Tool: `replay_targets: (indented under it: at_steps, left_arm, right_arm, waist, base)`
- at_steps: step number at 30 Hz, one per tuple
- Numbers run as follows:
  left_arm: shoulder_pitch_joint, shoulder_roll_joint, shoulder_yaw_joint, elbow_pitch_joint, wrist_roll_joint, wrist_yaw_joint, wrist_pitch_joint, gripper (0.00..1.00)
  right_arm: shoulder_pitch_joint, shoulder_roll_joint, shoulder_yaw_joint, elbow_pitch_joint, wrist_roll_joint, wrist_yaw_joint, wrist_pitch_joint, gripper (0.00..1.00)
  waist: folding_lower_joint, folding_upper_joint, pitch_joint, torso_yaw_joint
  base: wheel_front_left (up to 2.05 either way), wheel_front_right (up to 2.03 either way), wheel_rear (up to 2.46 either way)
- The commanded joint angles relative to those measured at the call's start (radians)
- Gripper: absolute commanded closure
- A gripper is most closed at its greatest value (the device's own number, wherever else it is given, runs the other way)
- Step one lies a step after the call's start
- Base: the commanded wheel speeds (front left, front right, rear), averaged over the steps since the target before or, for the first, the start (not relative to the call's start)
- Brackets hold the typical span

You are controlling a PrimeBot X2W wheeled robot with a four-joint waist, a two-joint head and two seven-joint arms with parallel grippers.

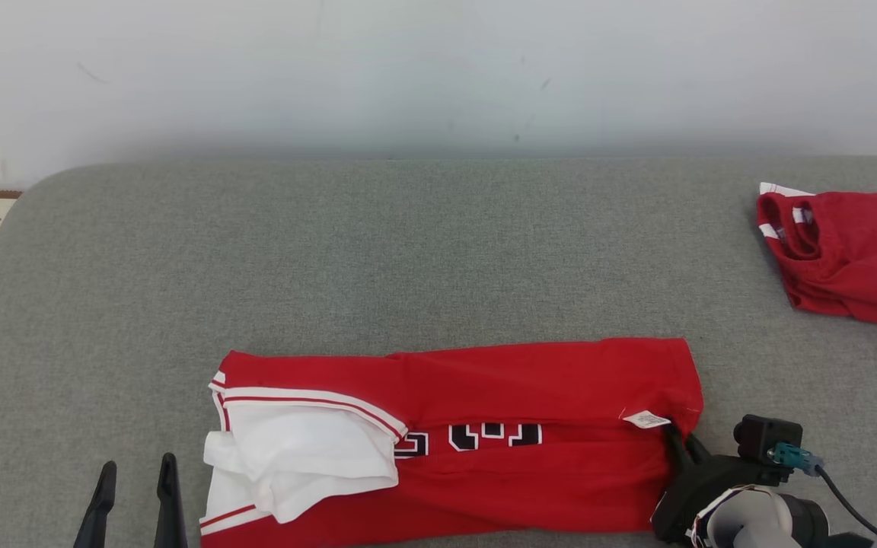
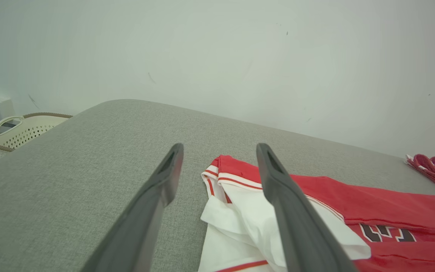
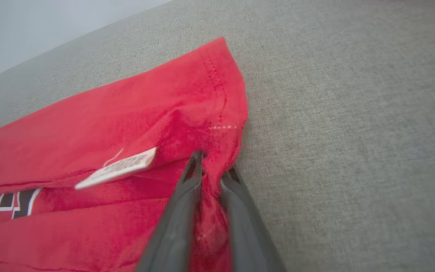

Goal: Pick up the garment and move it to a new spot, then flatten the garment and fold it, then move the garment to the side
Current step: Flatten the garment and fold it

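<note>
The red shirt (image 1: 530, 388) lies folded on the gray cushion (image 1: 408, 251), the right gripper (image 1: 680, 445) pinches its edge (by the white tag (image 1: 645, 419)), and the left gripper (image 1: 139, 461) is wide open beside it.

Grey fabric worktop (image 1: 438, 251) carries a long red-and-white folded jersey (image 1: 545, 380) lower centre, small folded red garment (image 1: 857, 259) far right.

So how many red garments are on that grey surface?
2. A long jersey lies near the front, its right end pinched by the right end effector; a folded one sits at the far right, partly cut off.
</note>
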State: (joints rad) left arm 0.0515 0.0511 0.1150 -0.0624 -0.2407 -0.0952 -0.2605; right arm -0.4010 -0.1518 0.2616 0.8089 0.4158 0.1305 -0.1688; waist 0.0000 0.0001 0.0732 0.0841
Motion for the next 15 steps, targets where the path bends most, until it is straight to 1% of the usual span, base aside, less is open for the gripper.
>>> replay_targets:
  at_steps: [1, 6, 15]
  left_arm:
    - [0.006, 0.000, 0.001, 0.003, -0.002, 0.001, -0.004, 0.00]
    - [0.009, 0.000, 0.006, 0.002, -0.007, 0.006, -0.004, 0.00]
    - [0.009, 0.000, 0.005, 0.002, -0.017, 0.014, -0.004, 0.00]
  right_arm:
    - [-0.006, 0.005, 0.009, 0.013, 0.009, 0.000, -0.011, 1.00]
    - [-0.027, -0.010, 0.017, 0.033, 0.020, 0.000, -0.043, 1.00]
    - [-0.047, -0.087, -0.003, 0.045, 0.029, 0.000, -0.072, 1.00]
  waist:
    - [0.0000, -0.0001, 0.002, 0.002]
    - [0.0000, -0.0001, 0.009, 0.002]
    - [0.0000, -0.0001, 0.014, -0.020]
  base:
    - [0.00, 0.00, 0.00]
    - [0.00, 0.00, 0.00]
    - [0.00, 0.00, 0.00]
